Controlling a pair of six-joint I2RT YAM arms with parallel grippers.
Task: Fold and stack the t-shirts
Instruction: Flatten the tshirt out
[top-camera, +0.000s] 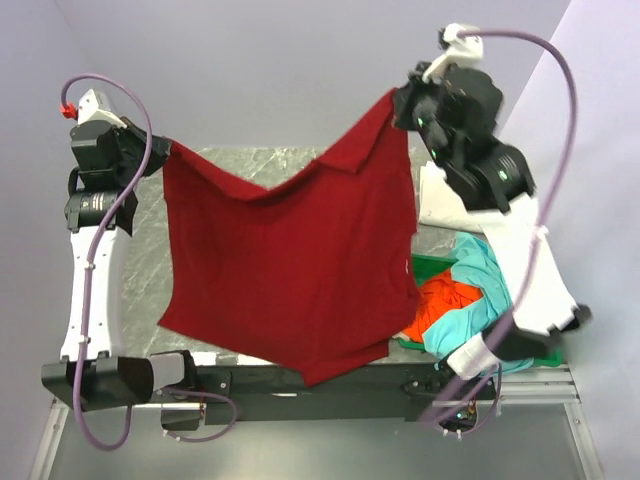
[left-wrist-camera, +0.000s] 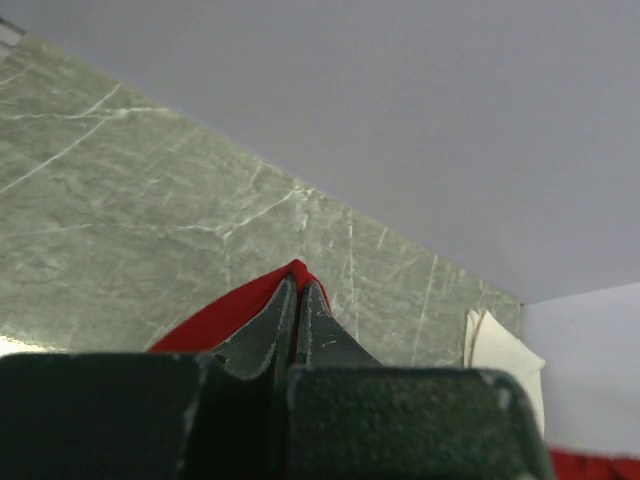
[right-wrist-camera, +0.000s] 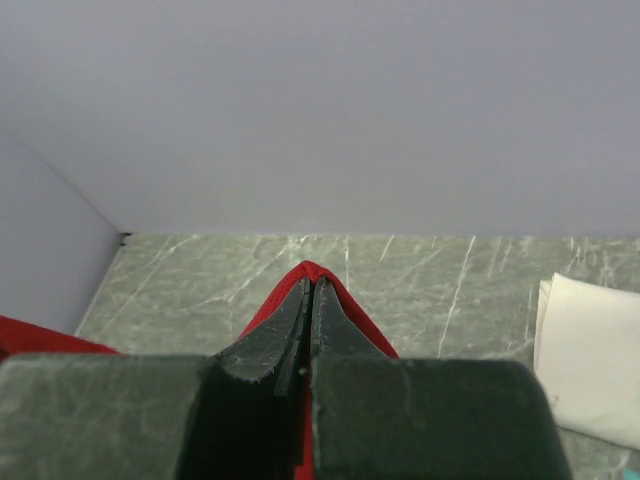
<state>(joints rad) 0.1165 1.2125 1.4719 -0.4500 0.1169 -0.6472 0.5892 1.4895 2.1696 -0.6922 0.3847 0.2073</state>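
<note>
The large dark red t-shirt (top-camera: 290, 270) hangs spread in the air between my two grippers, its lower edge near the table's front. My left gripper (top-camera: 160, 152) is shut on one upper corner; red cloth (left-wrist-camera: 240, 305) shows around its tips (left-wrist-camera: 298, 290). My right gripper (top-camera: 398, 103) is shut on the other upper corner; red cloth (right-wrist-camera: 345, 300) wraps its tips (right-wrist-camera: 312, 285). A folded white t-shirt (top-camera: 440, 200) lies at the right, also in the right wrist view (right-wrist-camera: 590, 360) and the left wrist view (left-wrist-camera: 505, 355). The orange t-shirt (top-camera: 440, 300) and teal t-shirt (top-camera: 490, 290) lie crumpled at the right.
A green plastic tray (top-camera: 435, 265) holds the orange and teal shirts at the right front. The grey marble table (top-camera: 250, 165) runs to the back wall. The right arm reaches over the white shirt and the tray.
</note>
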